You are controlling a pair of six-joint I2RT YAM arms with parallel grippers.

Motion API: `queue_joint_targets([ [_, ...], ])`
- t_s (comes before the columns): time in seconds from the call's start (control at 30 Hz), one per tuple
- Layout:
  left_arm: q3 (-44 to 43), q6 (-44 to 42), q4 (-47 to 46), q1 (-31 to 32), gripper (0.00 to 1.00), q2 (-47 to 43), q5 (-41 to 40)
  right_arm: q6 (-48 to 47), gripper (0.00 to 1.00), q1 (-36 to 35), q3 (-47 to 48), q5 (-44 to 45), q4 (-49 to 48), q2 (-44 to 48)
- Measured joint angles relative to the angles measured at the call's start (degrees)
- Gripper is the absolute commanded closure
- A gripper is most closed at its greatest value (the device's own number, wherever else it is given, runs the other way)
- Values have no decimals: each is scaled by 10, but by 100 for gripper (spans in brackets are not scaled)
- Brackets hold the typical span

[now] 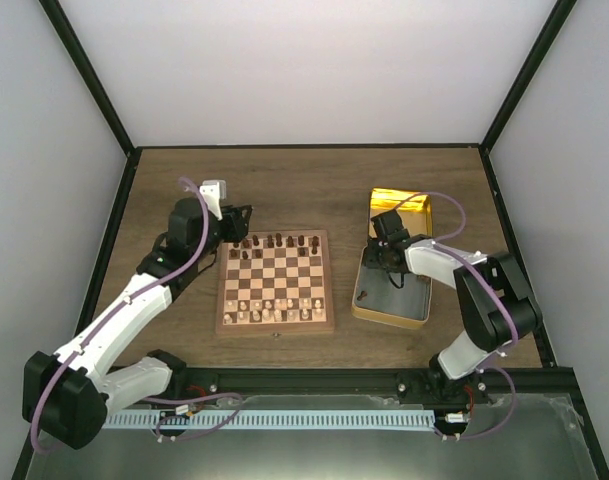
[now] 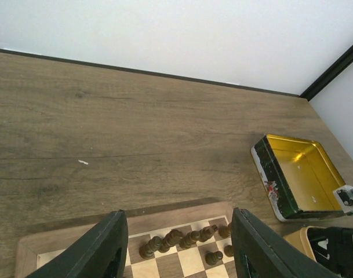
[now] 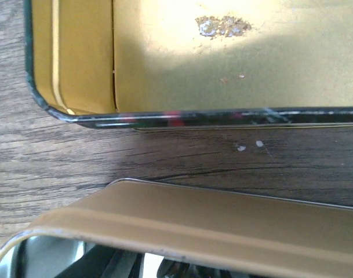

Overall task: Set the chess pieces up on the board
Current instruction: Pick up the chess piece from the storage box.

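The board (image 1: 274, 325) lies mid-table. The dark chess pieces (image 1: 279, 242) stand along its far rows and pale chessmen along its near rows. My left gripper (image 1: 240, 222) hovers over the board's far left corner. In the left wrist view it (image 2: 179, 255) is open and empty, with several dark pieces (image 2: 185, 238) and the board's border (image 2: 164, 215) between its fingers (image 2: 106, 249). My right gripper (image 1: 382, 262) reaches down into the near gold tin tray (image 1: 416, 312), close to a small dark piece (image 1: 363, 294). In the right wrist view that tray's rim (image 3: 193, 217) hides the fingers.
A second gold tin (image 1: 416, 212) stands just beyond the tray, and it also shows in the left wrist view (image 2: 301, 174) and the right wrist view (image 3: 83, 58). Black frame posts and white walls bound the wooden table (image 1: 314, 180).
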State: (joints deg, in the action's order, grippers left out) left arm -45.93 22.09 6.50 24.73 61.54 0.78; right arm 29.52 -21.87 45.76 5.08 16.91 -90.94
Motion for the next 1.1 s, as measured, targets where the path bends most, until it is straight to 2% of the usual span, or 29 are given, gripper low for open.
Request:
queue_joint_targets([
  [0.4,5,-1,0,0,49,-3,5,-2,69,0,6,14,51,5],
  [0.6,10,-2,-4,0,49,-3,8,-7,61,0,15,7,83,7],
  [0.8,10,-1,-4,0,49,-3,9,-17,60,0,31,2,111,-3],
  [0.93,11,-1,-5,0,49,-3,9,-21,61,0,32,-22,114,-2],
  [1.1,11,-1,-5,0,49,-3,9,-27,70,0,33,-40,117,-2],
])
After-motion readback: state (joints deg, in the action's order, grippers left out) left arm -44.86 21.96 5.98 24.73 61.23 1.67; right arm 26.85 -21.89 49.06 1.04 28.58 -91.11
